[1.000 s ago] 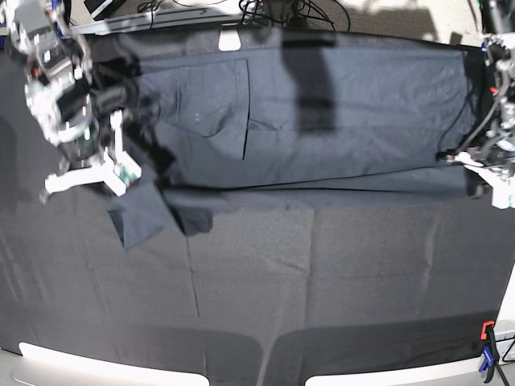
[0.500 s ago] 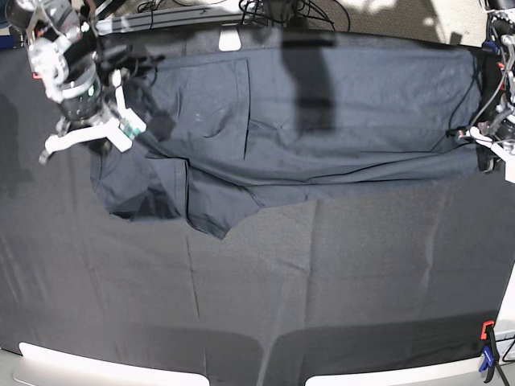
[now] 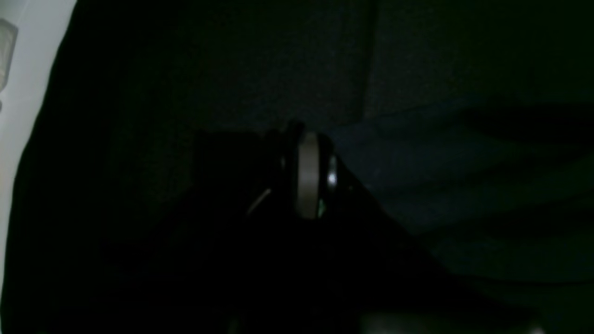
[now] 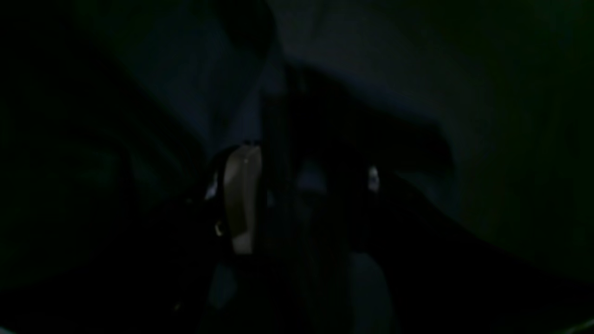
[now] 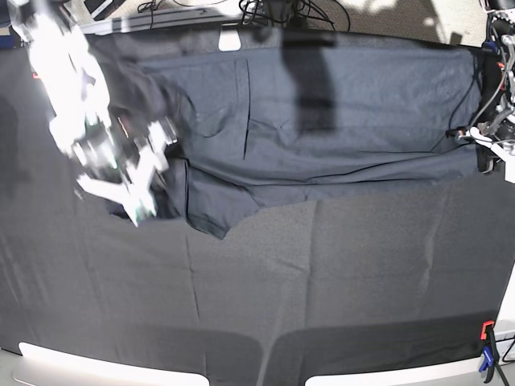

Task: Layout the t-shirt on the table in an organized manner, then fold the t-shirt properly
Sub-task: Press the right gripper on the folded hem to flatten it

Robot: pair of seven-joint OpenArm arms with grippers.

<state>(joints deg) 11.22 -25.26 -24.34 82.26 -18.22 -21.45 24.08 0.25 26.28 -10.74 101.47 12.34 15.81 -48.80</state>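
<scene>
The dark grey t-shirt (image 5: 354, 121) lies spread across the far half of the black-clothed table (image 5: 322, 289), and its left sleeve part (image 5: 205, 205) hangs nearer. My right gripper (image 5: 133, 189) is motion-blurred over the shirt's left end. In the dark right wrist view its two fingers (image 4: 241, 199) stand apart over the cloth (image 4: 352, 65). My left gripper (image 5: 483, 149) sits at the shirt's right edge. In the left wrist view it (image 3: 318, 178) is pinched shut on the shirt's cloth (image 3: 464, 185).
An orange and blue clamp (image 5: 487, 346) grips the near right table corner. The pale rim (image 5: 80, 362) shows along the near edge. Cables (image 5: 273, 12) lie beyond the far edge. The table's pale side (image 3: 28, 93) shows at the left of the left wrist view.
My right arm lifted the shirt's left end toward the far left, then swung down and nearer, and the bunched sleeve part opened out. My left gripper drew the right edge slightly farther and now holds still.
</scene>
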